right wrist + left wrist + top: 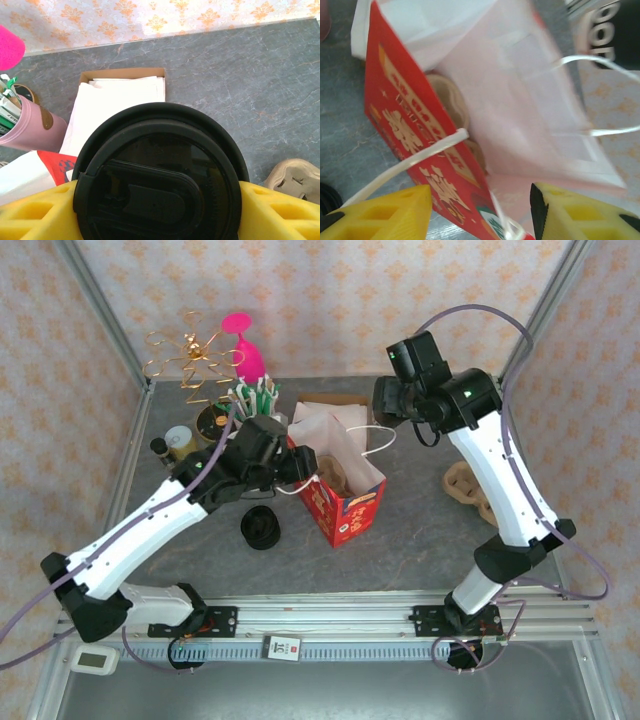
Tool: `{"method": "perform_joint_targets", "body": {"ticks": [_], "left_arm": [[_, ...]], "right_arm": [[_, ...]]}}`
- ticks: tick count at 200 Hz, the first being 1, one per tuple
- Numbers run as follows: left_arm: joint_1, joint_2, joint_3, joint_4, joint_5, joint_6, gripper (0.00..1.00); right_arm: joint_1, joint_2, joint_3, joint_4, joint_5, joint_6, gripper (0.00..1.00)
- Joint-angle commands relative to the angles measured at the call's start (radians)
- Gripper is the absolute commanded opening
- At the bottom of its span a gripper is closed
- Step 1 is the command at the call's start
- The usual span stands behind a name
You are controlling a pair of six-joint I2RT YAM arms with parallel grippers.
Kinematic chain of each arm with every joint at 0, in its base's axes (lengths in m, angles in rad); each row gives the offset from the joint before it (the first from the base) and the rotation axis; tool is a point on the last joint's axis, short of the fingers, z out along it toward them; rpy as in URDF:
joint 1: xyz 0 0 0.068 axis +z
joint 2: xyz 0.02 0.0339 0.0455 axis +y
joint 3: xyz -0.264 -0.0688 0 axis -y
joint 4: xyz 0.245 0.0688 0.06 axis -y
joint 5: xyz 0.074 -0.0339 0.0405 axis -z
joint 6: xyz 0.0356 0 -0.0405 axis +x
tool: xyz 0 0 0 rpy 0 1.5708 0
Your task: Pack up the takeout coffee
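While the right gripper [159,205] is clamped on both sides of the black-lidded coffee cup [160,160], the left gripper [481,210] has its jaws apart. The red paper bag [410,120] sits open right ahead of those spread jaws, front wall dipping between them, with a white handle [405,165] crossing beside one finger.

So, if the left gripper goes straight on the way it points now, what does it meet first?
Most likely the red paper bag: its near wall and white handle lie ahead of the left gripper. Depth is unclear; it might enter the open top instead.
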Motion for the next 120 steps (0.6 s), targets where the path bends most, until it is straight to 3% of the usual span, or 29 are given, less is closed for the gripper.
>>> {"method": "perform_joint_targets", "body": {"ticks": [1, 48, 89, 120], "left_arm": [[-0.002, 0.039, -0.017, 0.103, -0.005, -0.034, 0.54], [0.000, 0.099, -0.009, 0.154, -0.046, -0.012, 0.39], [0.008, 0.140, 0.062, 0.052, -0.094, 0.055, 0.17], [0.047, 0.146, 0.109, -0.012, -0.069, 0.143, 0.08]], "right_arm": [[-0.005, -0.038, -0.004, -0.028, -0.017, 0.010, 0.69], [-0.003, -0.052, 0.017, -0.031, -0.069, 0.005, 0.68], [0.004, -0.049, 0.052, -0.031, -0.080, 0.003, 0.68], [0.009, -0.043, 0.082, -0.031, -0.099, 0.002, 0.68]]}}
